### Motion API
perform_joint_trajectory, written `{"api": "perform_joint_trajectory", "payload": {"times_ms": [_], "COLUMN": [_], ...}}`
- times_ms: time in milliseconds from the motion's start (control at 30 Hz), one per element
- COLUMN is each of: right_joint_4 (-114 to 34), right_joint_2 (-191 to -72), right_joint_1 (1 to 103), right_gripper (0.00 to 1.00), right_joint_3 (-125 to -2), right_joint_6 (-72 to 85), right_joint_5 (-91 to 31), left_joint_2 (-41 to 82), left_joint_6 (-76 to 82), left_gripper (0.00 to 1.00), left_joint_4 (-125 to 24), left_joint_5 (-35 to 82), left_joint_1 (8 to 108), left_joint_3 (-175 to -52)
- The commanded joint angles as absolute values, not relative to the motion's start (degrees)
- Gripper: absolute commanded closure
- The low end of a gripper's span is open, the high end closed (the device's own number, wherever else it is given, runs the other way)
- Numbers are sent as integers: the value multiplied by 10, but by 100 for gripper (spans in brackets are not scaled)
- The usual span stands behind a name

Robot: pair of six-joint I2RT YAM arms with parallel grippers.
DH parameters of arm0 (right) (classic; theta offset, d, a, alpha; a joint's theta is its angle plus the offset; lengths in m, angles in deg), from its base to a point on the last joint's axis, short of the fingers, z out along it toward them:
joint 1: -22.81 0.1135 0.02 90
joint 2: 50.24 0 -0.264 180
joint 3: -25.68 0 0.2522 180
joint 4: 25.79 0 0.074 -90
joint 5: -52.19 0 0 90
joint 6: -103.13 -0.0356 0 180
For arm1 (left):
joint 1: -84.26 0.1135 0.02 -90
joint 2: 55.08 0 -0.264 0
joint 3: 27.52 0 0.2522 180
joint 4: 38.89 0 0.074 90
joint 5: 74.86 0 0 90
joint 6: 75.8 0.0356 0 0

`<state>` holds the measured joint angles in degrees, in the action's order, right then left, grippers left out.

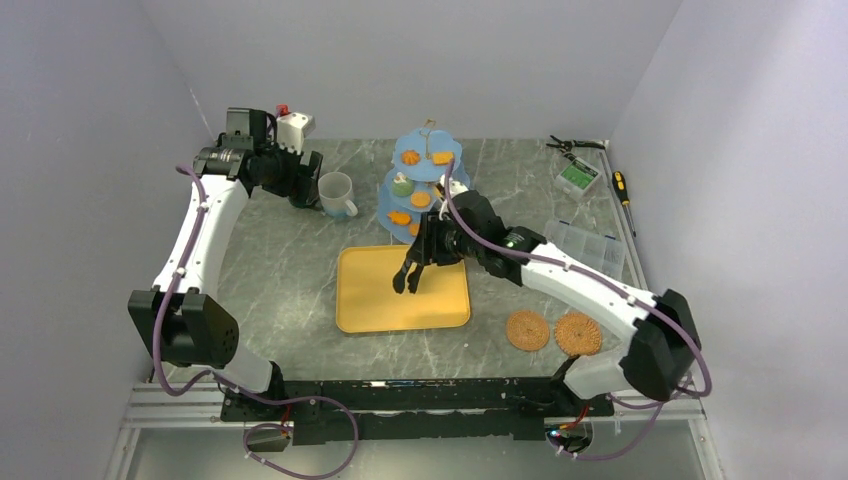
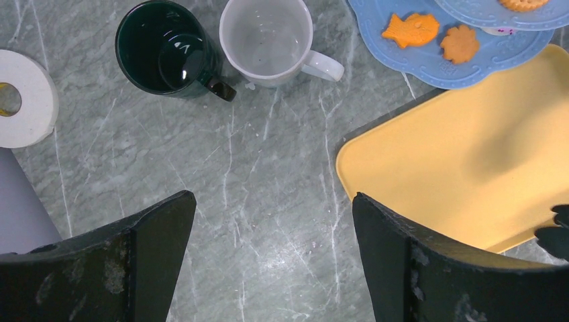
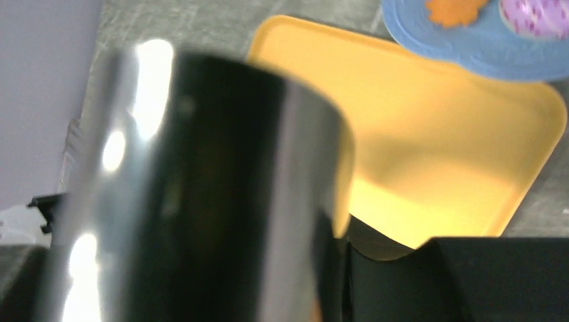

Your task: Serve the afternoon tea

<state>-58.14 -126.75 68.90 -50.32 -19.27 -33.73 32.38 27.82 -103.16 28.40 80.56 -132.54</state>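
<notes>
The light-blue three-tier stand (image 1: 425,175) stands at the back centre and holds orange biscuits (image 1: 410,157) and a cupcake (image 1: 401,185). In the left wrist view its bottom tier (image 2: 429,64) carries two biscuits (image 2: 410,30). The white mug (image 1: 336,194) stands left of the stand, and the dark green mug (image 2: 164,47) stands beside the white mug (image 2: 268,40). My left gripper (image 2: 274,201) is open and empty above bare table near the mugs. My right gripper (image 1: 436,245) is shut on the black tongs (image 1: 408,276), which hang over the yellow tray (image 1: 390,315). A purple doughnut (image 3: 540,13) sits on the stand.
Two round woven coasters (image 1: 527,330) lie right of the tray. A clear organiser box (image 1: 590,245), a green box (image 1: 577,177), pliers (image 1: 570,145) and a screwdriver (image 1: 622,190) lie at the back right. A white tape roll (image 2: 20,97) lies left of the mugs.
</notes>
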Motion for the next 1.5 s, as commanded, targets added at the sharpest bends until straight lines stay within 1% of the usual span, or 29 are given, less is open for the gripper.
{"api": "perform_joint_trajectory", "payload": {"times_ms": [0, 133, 200, 300, 433, 567, 800, 867, 967, 1000, 1033, 1067, 1100, 1133, 1167, 1267, 1467], "right_joint_4": [-555, -525, -517, -492, -476, -426, -398, -370, -367, -360, -351, -343, -343, -344, -346, -345, -380], "right_joint_2": [-1306, -1354, -1372, -1383, -1414, -1437, -1461, -1463, -1478, -1483, -1488, -1492, -1499, -1504, -1509, -1511, -1471], "right_joint_1": [642, 609, 603, 602, 598, 595, 595, 595, 601, 603, 605, 606, 609, 611, 613, 622, 640], "right_gripper": [52, 53, 55, 55, 54, 51, 49, 47, 47, 46, 42, 34, 23, 8, 1, 0, 0], "right_joint_3": [-480, -448, -439, -419, -407, -382, -355, -341, -346, -348, -348, -349, -353, -359, -365, -376, -385], "right_joint_6": [-318, -387, -407, -438, -490, -549, -604, -624, -642, -646, -652, -657, -661, -662, -661, -666, -639], "right_joint_5": [-276, -224, -221, -232, -234, -215, -221, -221, -216, -214, -212, -211, -210, -209, -211, -213, -251], "left_joint_2": [296, 290, 289, 285, 278, 273, 269, 268, 267, 267, 268, 268, 269, 268, 268, 267, 269], "left_joint_6": [273, 278, 279, 281, 282, 286, 292, 293, 294, 296, 296, 296, 297, 298, 298, 305, 312], "left_gripper": [7, 7, 7, 7, 7, 7, 7, 7, 7, 7, 7, 7, 7, 7, 7, 7, 7], "left_joint_4": [-1031, -1034, -1037, -1037, -1036, -1039, -1044, -1040, -1036, -1036, -1036, -1036, -1037, -1038, -1039, -1042, -1042], "left_joint_5": [293, 294, 294, 295, 300, 313, 328, 331, 338, 341, 344, 346, 348, 349, 350, 349, 349], "left_joint_1": [808, 808, 808, 808, 808, 808, 808, 808, 808, 808, 808, 808, 808, 808, 808, 808, 808], "left_joint_3": [-1349, -1346, -1347, -1347, -1344, -1344, -1337, -1331, -1323, -1321, -1320, -1319, -1319, -1319, -1319, -1316, -1309]}}
